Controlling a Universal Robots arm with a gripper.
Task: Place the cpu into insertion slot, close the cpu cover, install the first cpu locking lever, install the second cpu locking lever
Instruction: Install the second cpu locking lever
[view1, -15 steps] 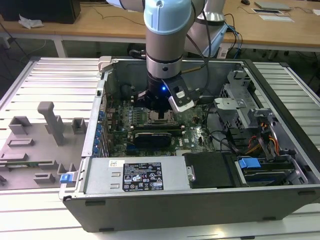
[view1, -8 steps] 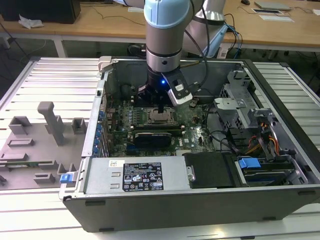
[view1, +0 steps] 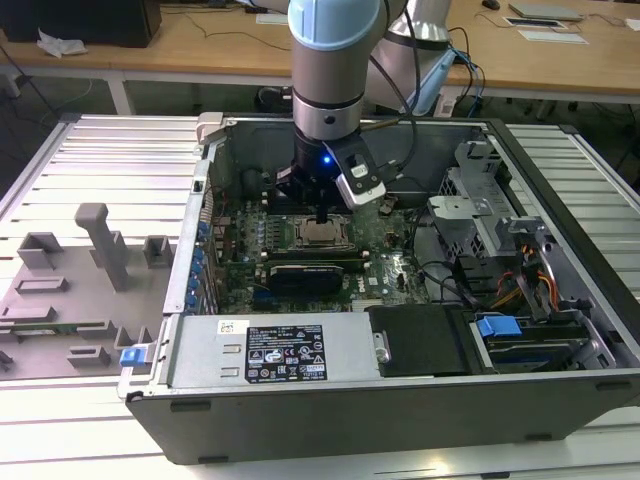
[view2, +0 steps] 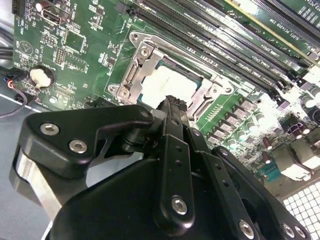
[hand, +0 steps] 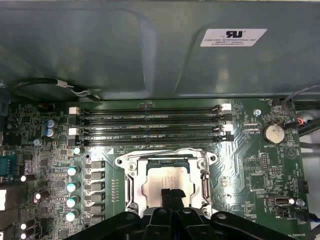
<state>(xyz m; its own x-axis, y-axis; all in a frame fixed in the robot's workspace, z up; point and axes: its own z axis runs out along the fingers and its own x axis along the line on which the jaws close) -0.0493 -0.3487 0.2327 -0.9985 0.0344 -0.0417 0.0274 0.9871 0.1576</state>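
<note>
Inside the open computer case (view1: 420, 400), the motherboard (hand: 260, 170) lies flat; the cpu cover (hand: 167, 157) frames the insertion slot (hand: 131, 186), apparently closed down; the cpu (hand: 162, 181) already sits seated within; the gripper (hand: 172, 192) hangs just above it, fingertips pressed together, holding nothing; whether the locking levers are latched I cannot tell.

An open grey PC case (view1: 400, 400) is laid flat on a slatted metal bench (view1: 90, 150). Inside, a green mobo (hand: 260, 165) is seen w/ four long black RAM slots (hand: 150, 127) in parallel and a round coin batt. (hand: 274, 132) beside them. A black expansion card (view1: 315, 272) is seated across the board. Grey fixture blocks (view1: 95, 250) are set out on the bench at the exterior view's left. Wooden desks (view1: 200, 45) are visible behind.
</note>
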